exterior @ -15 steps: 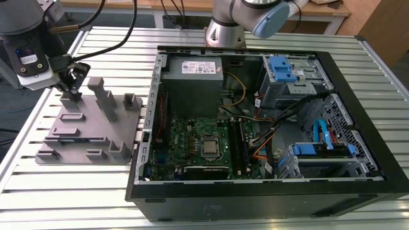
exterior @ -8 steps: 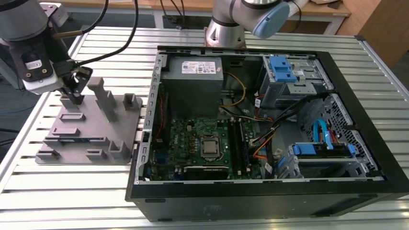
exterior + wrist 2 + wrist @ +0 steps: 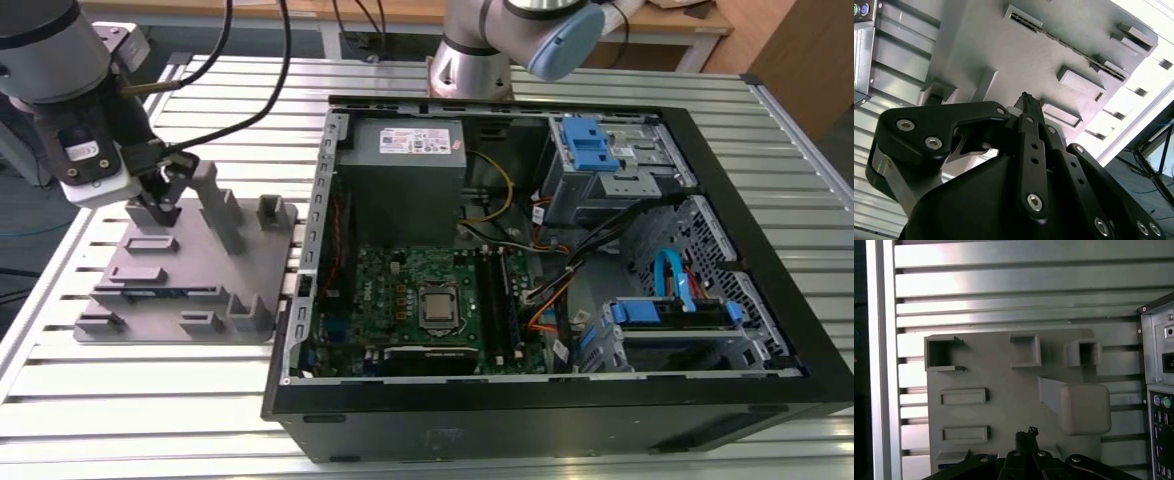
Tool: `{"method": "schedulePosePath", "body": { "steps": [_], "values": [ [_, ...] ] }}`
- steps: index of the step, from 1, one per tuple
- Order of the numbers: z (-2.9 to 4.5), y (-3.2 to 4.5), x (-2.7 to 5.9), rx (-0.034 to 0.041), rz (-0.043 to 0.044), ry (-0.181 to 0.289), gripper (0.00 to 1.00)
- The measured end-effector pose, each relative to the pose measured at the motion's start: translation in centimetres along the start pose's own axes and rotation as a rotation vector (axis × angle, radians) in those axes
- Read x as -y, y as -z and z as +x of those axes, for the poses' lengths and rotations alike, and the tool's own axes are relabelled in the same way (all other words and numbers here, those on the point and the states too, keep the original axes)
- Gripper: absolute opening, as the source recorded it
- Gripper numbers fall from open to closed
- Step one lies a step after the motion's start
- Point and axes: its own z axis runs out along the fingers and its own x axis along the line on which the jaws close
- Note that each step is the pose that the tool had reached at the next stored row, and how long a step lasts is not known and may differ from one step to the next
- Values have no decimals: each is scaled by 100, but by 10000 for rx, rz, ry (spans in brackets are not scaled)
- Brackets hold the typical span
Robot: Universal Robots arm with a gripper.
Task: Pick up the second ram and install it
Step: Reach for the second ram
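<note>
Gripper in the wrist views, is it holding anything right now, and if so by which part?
Nothing that shows. The gripper hangs above the fixture, jaws together with nothing between them; the ram lies in the fixture.

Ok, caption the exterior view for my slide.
Gripper low over the grey fixture block, where the second ram rests in its slot, beside the open computer case.

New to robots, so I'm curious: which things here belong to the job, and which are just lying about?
Job: black gripper; long dark memory stick on the grey plastic fixture block; green motherboard in the open black computer case.
Just there: grey power supply box; blue plastic drive bracket.
</note>
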Motion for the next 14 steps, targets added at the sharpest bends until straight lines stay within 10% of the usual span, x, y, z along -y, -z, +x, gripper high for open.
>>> {"method": "schedulePosePath", "body": {
  "steps": [14],
  "values": [
    [6,-247,11,0,0,-1,11]
  ]
}}
